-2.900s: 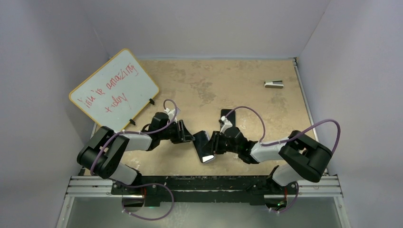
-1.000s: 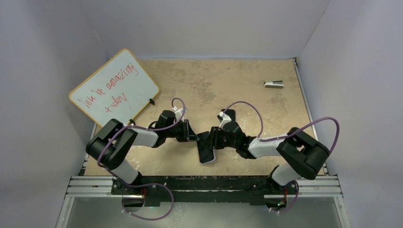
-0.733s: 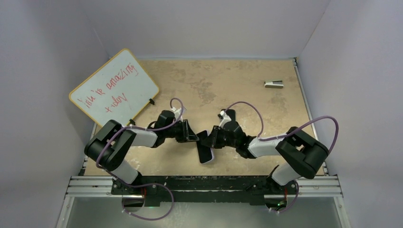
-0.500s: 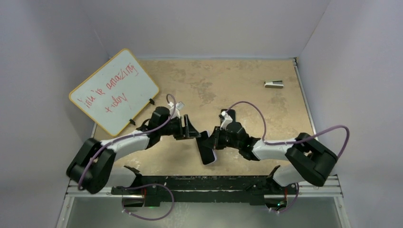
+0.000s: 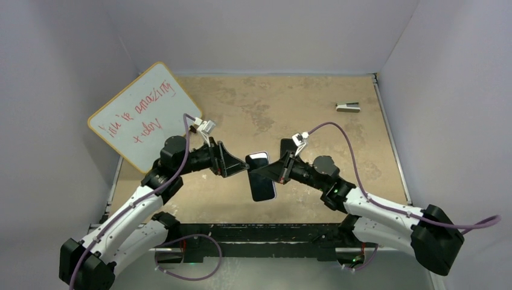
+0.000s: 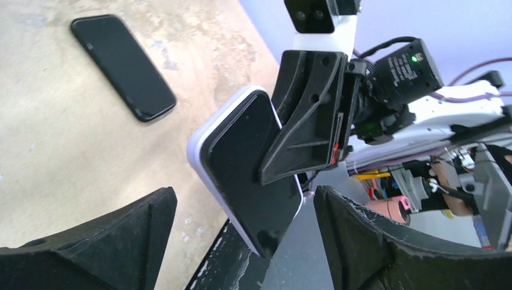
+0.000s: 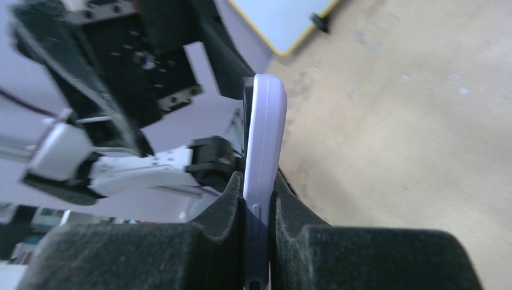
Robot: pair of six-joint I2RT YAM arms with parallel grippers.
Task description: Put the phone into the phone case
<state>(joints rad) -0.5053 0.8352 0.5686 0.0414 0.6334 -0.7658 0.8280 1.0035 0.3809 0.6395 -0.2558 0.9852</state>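
The one phone (image 6: 241, 157) of the task sits face-out in the single pale lavender phone case (image 6: 208, 130), whose light rim shows around it. The pair hangs above the table (image 5: 241, 103) at the centre of the top view. The right gripper (image 5: 279, 171) pinches the cased phone by its edge, its two fingers (image 7: 229, 211) narrow and pressed on the shell's sides. The left gripper (image 5: 236, 164) stands just left of it with its jaws wide, touching nothing. A second black phone (image 6: 124, 66) lies flat on the table behind them. One whiteboard (image 5: 145, 115) leans at the upper left, and one small grey object (image 5: 348, 107) lies at the upper right.
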